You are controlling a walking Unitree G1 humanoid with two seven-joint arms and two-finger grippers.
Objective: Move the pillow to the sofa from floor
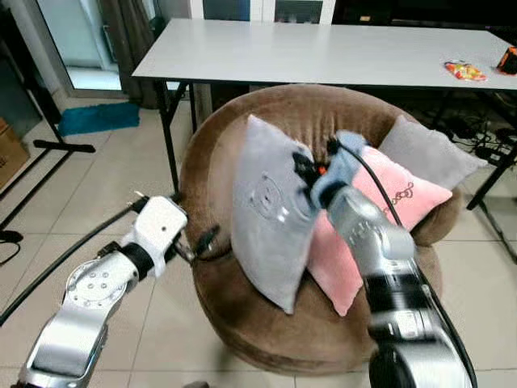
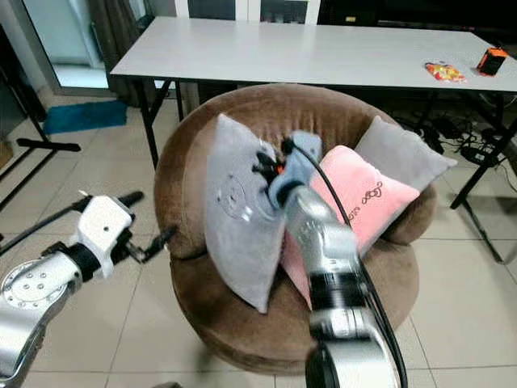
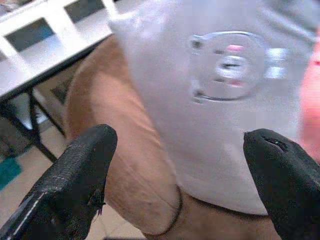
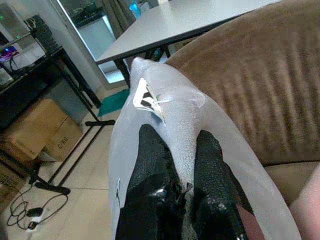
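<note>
The large grey square fabric pillow (image 1: 271,222) stands on edge on the seat of the round brown velvet tub sofa (image 1: 212,153), its long axis running steeply up and down, its upper corner leaning toward the sofa's back and its lower corner set back from the front lip of the seat. The right gripper (image 4: 175,165) has its two black fingers pinched together on the pillow's top seam, a fold of grey cloth squeezed between them just below the white care label (image 4: 149,99); the right arm reaches in over the seat from in front, so the pillow hangs from that pinch more than it rests. Against its far side leans a pink embroidered pillow (image 1: 380,214), and behind that a smaller grey pillow (image 1: 428,153) sits against the sofa's backrest. The left gripper (image 3: 180,175) hovers beside the sofa's left armrest with fingers spread wide, facing the pillow's broad printed face and not touching it. The right arm is plainly the one in charge; letting go would probably leave the pillow to settle back against the pink one. The lower corner is over the seat, not out over the tiled floor (image 1: 113,202). A white table (image 1: 323,52) stands behind the sofa, well apart.
</note>
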